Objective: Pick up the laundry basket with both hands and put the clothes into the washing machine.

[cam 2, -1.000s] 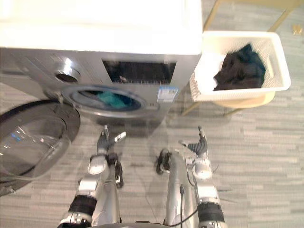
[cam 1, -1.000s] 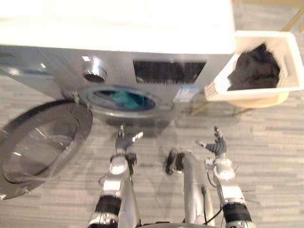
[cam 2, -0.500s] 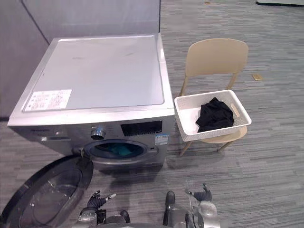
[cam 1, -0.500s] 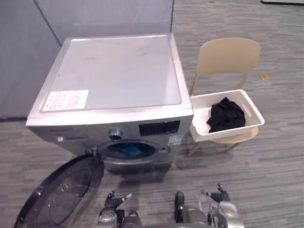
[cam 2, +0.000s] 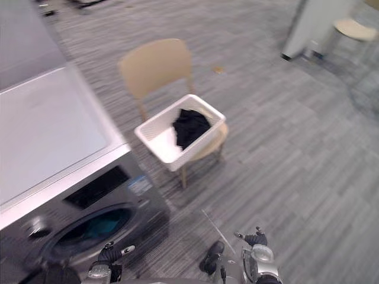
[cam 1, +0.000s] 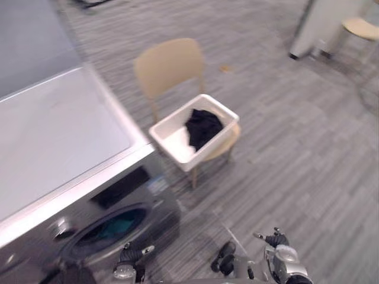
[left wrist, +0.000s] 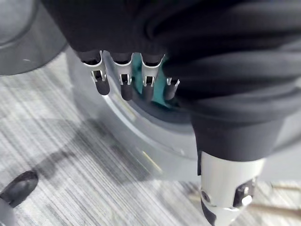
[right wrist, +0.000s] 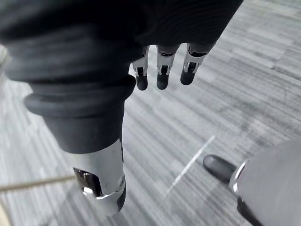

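Note:
A white laundry basket [cam 1: 172, 141] sits on the seat of a beige chair [cam 1: 169, 65] right of the washing machine [cam 1: 53, 142]. Black clothes [cam 1: 203, 125] lie in its far half. The machine's round opening [cam 1: 109, 228] shows teal cloth [left wrist: 159, 92] inside. My left hand [cam 1: 131, 257] hangs low in front of that opening, fingers [left wrist: 126, 87] straight and holding nothing. My right hand [cam 1: 275, 242] is low over the floor, well short of the basket, with its fingers [right wrist: 161, 75] straight and empty.
Grey striped floor [cam 1: 296, 148] spreads wide to the right of the chair. A pale column [cam 1: 320, 23] and a second beige seat [cam 1: 360, 26] stand far off at the back right. A small tan scrap [cam 1: 225, 68] lies on the floor behind the chair.
The camera has swung up and to the right, so the machine now shows at the left and the basket near the middle. Both hands stay low and open.

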Available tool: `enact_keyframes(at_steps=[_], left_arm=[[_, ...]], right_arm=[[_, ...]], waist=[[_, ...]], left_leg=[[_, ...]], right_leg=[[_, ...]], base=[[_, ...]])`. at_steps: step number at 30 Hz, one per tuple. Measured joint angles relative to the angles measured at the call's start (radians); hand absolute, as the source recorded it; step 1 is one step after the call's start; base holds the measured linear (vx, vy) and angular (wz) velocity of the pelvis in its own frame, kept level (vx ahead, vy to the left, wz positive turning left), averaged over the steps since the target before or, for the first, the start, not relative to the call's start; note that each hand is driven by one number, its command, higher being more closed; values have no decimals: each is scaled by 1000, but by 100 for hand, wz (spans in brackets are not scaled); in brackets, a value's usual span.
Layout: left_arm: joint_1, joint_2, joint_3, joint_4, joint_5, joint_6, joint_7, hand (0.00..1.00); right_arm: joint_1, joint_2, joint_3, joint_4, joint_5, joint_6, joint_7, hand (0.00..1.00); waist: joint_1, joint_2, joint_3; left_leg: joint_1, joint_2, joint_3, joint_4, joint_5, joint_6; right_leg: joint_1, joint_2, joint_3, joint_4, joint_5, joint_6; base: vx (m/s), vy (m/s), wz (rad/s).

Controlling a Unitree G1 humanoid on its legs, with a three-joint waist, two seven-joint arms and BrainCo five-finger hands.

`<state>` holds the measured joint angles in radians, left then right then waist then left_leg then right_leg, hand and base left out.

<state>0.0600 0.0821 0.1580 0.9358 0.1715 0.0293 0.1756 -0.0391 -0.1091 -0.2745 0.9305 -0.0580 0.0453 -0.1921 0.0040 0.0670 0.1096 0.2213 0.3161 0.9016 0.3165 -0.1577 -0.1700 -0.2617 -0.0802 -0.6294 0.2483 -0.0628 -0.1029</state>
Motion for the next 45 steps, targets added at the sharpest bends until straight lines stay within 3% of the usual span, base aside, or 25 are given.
enact_keyframes(at_steps=[1, 2, 4, 5, 7, 9, 12, 13, 14, 16, 17, 18, 19, 21, 23, 25, 28, 29, 30, 31, 35, 39, 42, 44, 45], left_arm=[[3, -5, 0, 1, 1, -4, 0, 0], [14, -16, 0, 3, 1, -14, -1, 0], [31, -31, 1, 8, 1, -34, -2, 0], [41, -36, 0, 4, 0, -41, -2, 0], [60, -27, -3, -1, -1, -42, 0, 0], [75, -13, -32, -7, -2, -40, 1, 0], [77, -27, -42, -25, 8, -34, 1, 0], [75, -29, -45, -27, 17, -34, 1, 0], [70, -30, -51, -38, 25, -33, 1, 0], [76, -28, -48, -59, 38, -33, 2, 0], [74, -36, -42, -60, 36, -33, 4, 0], [75, -36, -40, -59, 33, -33, 5, 0], [76, -34, -45, -61, 21, -34, 11, 0], [74, -24, -70, -62, 15, -35, 23, 0], [73, -14, -78, -63, 6, -34, 24, 0], [70, -19, -77, -63, -4, -34, 28, 0], [20, -40, -69, -63, -4, -34, 34, 0], [-4, -32, -68, -61, -4, -34, 44, 0], [-15, -29, -75, -67, -4, -36, 43, 0], [-54, -67, -82, -46, -4, -33, 41, 0], [-40, -121, -76, -68, -24, -41, 41, 0], [-8, -109, -90, -90, -46, -41, 41, 0], [-8, -94, -122, -75, -47, -35, 40, 0], [-9, -87, -133, -67, -45, -35, 38, 0], [1, -62, -147, -62, -44, -37, 30, 0]], right_arm=[[3, -4, 0, 1, 0, 0, -2, 0], [5, -10, 9, 5, -1, 0, -3, 0], [0, -19, 22, 26, -3, 2, -9, 0], [0, -25, 22, 41, -5, 4, -11, 0], [1, -24, 23, 62, -13, 4, -20, 0], [0, -16, 21, 65, -13, 5, -22, 0], [-15, -17, 20, 64, -11, 5, -23, 0], [-20, -18, 19, 64, -11, 5, -24, 0], [-25, -18, 20, 62, -11, 5, -24, 0], [-28, -19, 20, 38, -10, 2, -24, 0], [-36, -22, 16, 38, -11, 1, -25, 0], [-34, -29, 13, 39, -11, 1, -26, 0], [-25, -28, 7, 45, -13, 3, -26, 0], [-15, -28, 7, 45, -13, 3, -23, 0], [-16, -41, 5, 43, -15, 2, -22, 0], [-13, -42, 7, 33, -15, 0, -22, 0], [-9, -37, 11, -10, -14, -1, -22, 0], [3, -34, 7, -35, -11, -1, -24, 0], [16, -31, 6, -44, -11, 0, -26, 0], [22, -50, -10, -47, -3, 4, -28, 0], [5, -52, 7, -128, 8, -3, -42, 0], [-34, -54, 8, -170, 8, -36, -46, 0], [-45, -56, 8, -169, 7, -37, -48, 0], [-23, -52, 6, -168, 7, -32, -50, 0], [-10, -23, 19, -168, 7, -24, -48, 0]], waist=[[4, 4, -1], [15, 17, 1], [18, 39, 11], [26, 23, 29], [58, 14, 44], [76, 12, 55], [99, 10, 60], [98, 11, 59], [116, -2, 56], [123, -22, 52], [119, -10, 52], [118, -8, 53], [117, -5, 51], [100, -29, 60], [67, -26, 63], [66, -23, 64], [64, -10, 72], [47, -27, 70], [32, -48, 68], [41, -11, 99], [65, 16, 82], [68, 4, 81], [61, -1, 80], [40, 6, 75], [39, -15, 69]], left_leg=[[-15, 41, -3, 105, 8, 8], [-57, 140, -65, 330, 24, 86], [-189, 178, -287, 625, -69, 228], [-294, 101, -485, 717, -90, 205], [-412, -19, -650, 756, -111, 167], [-507, -93, -701, 696, -117, 153], [-574, -218, -670, 201, -80, 116], [-573, -238, -647, 100, -43, 131], [-553, -274, -633, 17, 60, 190], [-540, -316, -630, -3, 76, 260], [-523, -330, -622, 9, 49, 296], [-492, -337, -619, -13, 42, 294], [-386, -354, -632, -94, 40, 293], [-266, -396, -712, -134, 21, 311], [-165, -394, -856, -142, -3, 301], [-126, -375, -922, -135, -3, 301], [-152, -318, -1095, -30, -36, 247], [-208, -324, -1175, 43, -68, 195], [-226, -346, -1215, 79, -94, 153], [-233, -310, -1277, 129, -147, 91], [-367, -236, -1162, 79, -41, -30], [-366, -189, -765, -69, 66, 103], [-387, -143, -473, -91, 60, 133], [-387, -142, -395, -83, 91, 155], [-378, -177, -412, -103, 92, 159]], right_leg=[[5, 28, 38, -12, -2, -3], [36, 90, 111, -60, -3, -6], [88, 163, 203, -91, -11, -32], [124, 187, 257, -97, -23, -41], [194, 207, 326, -114, -40, -47], [250, 210, 360, -145, -46, -6], [329, 207, 397, -239, -53, 18], [344, 208, 397, -256, -56, 24], [375, 195, 405, -275, -58, 30], [386, 162, 401, -266, -85, 71], [360, 138, 366, -144, -135, 147], [338, 119, 349, -44, -160, 179], [262, 56, 315, 260, -183, 212], [146, -72, 266, 684, -151, 201], [74, -142, 255, 833, -193, 130], [28, -147, 285, 757, -207, 126], [-73, -21, 579, 406, -196, 180], [-50, 17, 786, 177, -134, 253], [-11, 1, 871, 42, -83, 284], [25, 15, 811, 38, 22, 255], [76, -16, 546, 63, -40, 178], [164, -76, 342, 44, -68, 165], [188, -141, 206, 14, -83, 188], [228, -171, 145, 10, -92, 215], [261, -188, 117, -15, -85, 226]], base=[[274, -195, -194], [285, -158, -167], [312, -83, -179], [298, -31, -161], [307, 6, -130], [330, 3, -84], [352, 28, -27], [437, 38, 2], [630, 62, 3], [606, 69, 24], [420, 63, 45], [644, 105, 61], [441, 72, 58], [591, 27, 104], [759, -113, 155], [456, -149, 126], [446, -310, 156], [415, -477, 198], [421, -512, 245], [434, -536, 206], [223, -383, 171], [59, -131, 176], [20, 67, 122], [52, 146, 133], [45, 167, 111]])
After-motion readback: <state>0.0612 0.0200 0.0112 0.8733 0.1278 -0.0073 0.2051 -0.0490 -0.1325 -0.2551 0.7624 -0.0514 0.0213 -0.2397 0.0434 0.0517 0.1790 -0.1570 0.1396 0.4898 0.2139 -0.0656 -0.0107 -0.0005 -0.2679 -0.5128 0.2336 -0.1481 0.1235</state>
